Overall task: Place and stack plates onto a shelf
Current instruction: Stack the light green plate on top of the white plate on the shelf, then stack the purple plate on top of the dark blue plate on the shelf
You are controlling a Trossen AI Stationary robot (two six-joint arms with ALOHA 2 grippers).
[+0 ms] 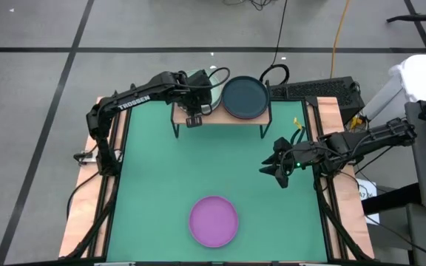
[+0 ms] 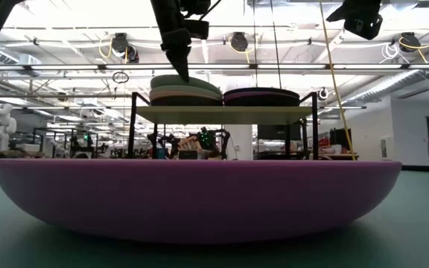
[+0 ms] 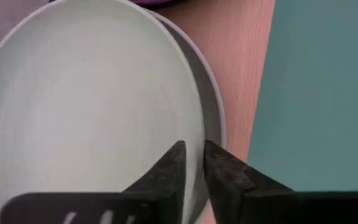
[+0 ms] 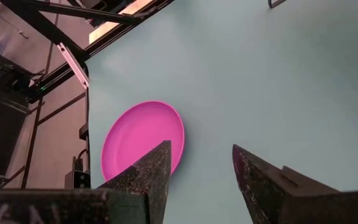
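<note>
1. Our left gripper (image 3: 192, 163) is over the left half of the shelf (image 1: 220, 118), fingers straddling the rim of the mint green plate (image 3: 86, 106) that tops the left stack. The fingers sit close together with only the rim's thickness between them; we cannot tell whether they pinch the rim or have just slackened.
2. Our read: the plate lies flat on its stack, so this looks like the end of a placement. The rim grip lets the fingers clear without dragging the plate.
3. The low view shows the left stack (image 2: 186, 91) several plates high, pale green on top with darker layers beneath, and beside it a lower dark stack (image 2: 261, 95). From above, the right one shows a dark teal plate (image 1: 244, 97) on top.
4. Our right gripper (image 1: 277, 169) hovers above the green table (image 1: 154, 192) on the right side, well apart from the shelf, fingers spread and empty.
5. One purple plate (image 1: 214, 220) lies alone on the table near the front edge, between the two arms and well apart from both. It looks like the only plate left to shelve. The right wrist view has it in sight (image 4: 143, 140).
6. Obstacles: nothing lies between the right gripper and that plate. The shelf's black legs (image 1: 176, 127) and the left arm across its left end crowd any approach there; the shorter right stack seems the easier landing place.
7. Cables (image 1: 276, 44) and a dark unit (image 1: 313, 90) lie behind the shelf, off the work area.
</note>
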